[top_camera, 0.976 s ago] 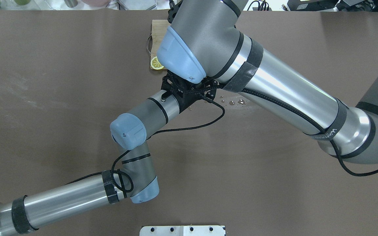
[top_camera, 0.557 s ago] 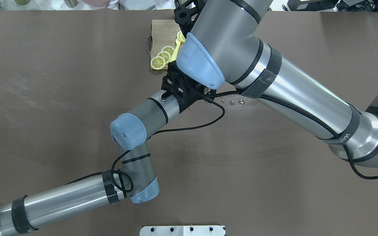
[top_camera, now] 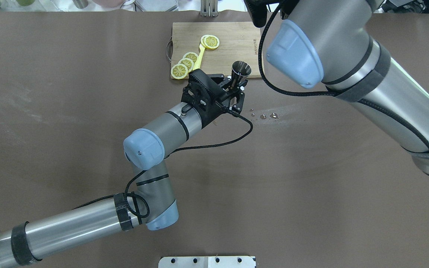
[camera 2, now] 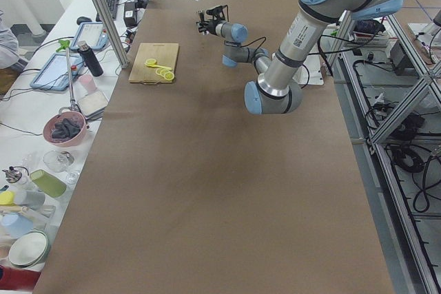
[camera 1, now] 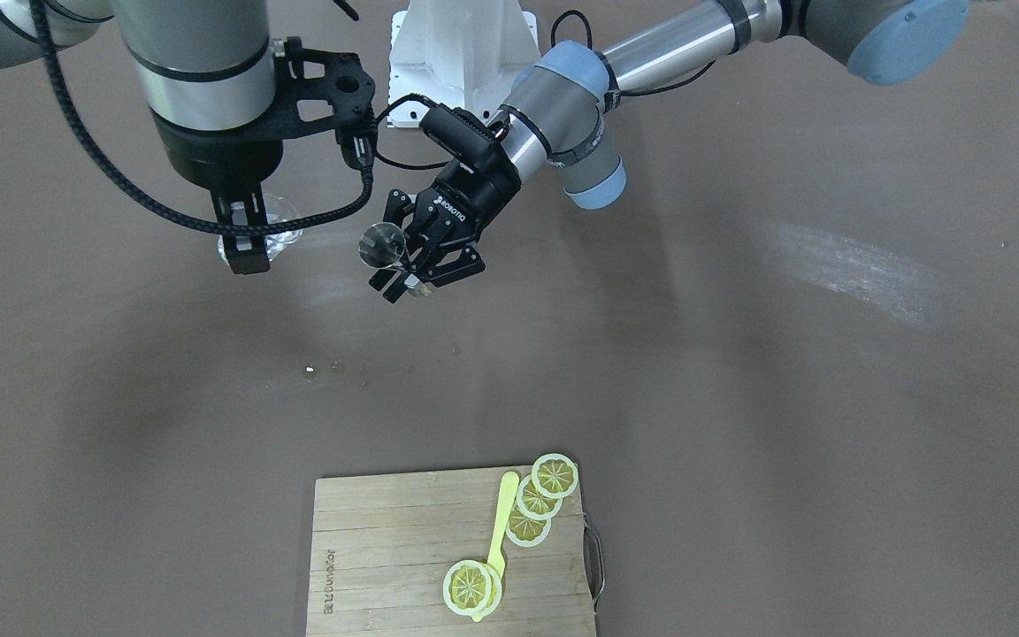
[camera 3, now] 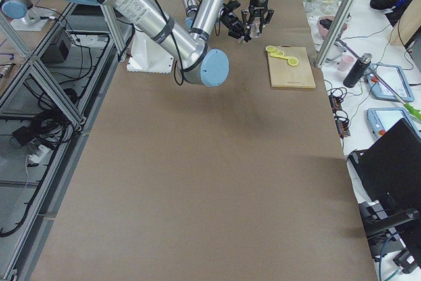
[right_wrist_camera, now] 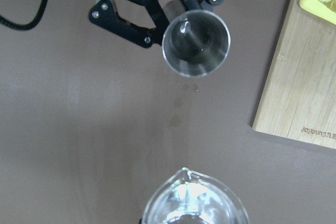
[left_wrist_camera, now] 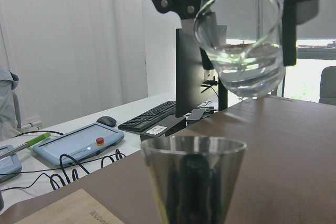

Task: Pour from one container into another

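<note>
My left gripper (top_camera: 234, 85) is shut on the waist of the grey steel jigger (top_camera: 241, 69), held upright above the table near the cutting board's edge. In the front view the jigger (camera 1: 381, 245) sits in that gripper (camera 1: 410, 265). My right gripper (camera 1: 244, 241) is shut on the clear glass cup (camera 1: 264, 232), raised and off to the jigger's side. The left wrist view shows the cup (left_wrist_camera: 241, 40) holding a little clear liquid, slightly tilted, higher than the jigger's rim (left_wrist_camera: 193, 148) and apart from it. In the right wrist view, the cup (right_wrist_camera: 194, 203) lies below the jigger (right_wrist_camera: 196, 42).
A wooden cutting board (top_camera: 233, 41) with lemon slices (top_camera: 186, 63) and a yellow utensil (top_camera: 200, 50) lies at the table's far side. Small droplets (top_camera: 267, 116) wet the brown table beside the left gripper. The right arm's big links (top_camera: 348, 56) hang over the right half.
The right arm has swung up and to the right in the overhead view, uncovering the cutting board and the jigger. The left arm has barely moved.
</note>
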`<state>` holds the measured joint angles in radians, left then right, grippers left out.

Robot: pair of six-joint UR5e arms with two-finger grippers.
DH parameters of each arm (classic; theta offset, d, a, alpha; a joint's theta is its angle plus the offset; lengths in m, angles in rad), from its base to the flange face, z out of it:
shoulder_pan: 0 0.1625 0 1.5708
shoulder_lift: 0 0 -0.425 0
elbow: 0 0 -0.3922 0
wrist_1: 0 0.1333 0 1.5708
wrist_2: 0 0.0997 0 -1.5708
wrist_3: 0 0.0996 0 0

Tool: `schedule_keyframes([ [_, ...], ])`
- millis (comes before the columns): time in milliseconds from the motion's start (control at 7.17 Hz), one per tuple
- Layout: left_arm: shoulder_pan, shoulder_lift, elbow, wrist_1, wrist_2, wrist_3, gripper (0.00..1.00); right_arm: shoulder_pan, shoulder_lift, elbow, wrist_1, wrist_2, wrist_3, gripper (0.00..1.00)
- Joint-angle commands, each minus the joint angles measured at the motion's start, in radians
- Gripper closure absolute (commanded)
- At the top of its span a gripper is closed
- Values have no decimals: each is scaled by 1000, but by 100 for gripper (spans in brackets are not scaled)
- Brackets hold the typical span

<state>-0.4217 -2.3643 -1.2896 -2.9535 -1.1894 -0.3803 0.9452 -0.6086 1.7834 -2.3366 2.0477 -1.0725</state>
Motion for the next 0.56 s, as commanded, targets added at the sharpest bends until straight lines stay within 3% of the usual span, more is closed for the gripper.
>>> schedule_keyframes([
  [0, -52, 55, -10, -7, -2, 1, 100, 68, -100, 92, 83, 89, 0, 100],
  [139, -74, 104, -17, -37, -3, 1, 100, 78, -164, 137, 152, 124, 0, 100],
  [418, -113, 263, -36, -235, -6, 0, 100, 87, -307, 217, 306, 185, 22, 100],
])
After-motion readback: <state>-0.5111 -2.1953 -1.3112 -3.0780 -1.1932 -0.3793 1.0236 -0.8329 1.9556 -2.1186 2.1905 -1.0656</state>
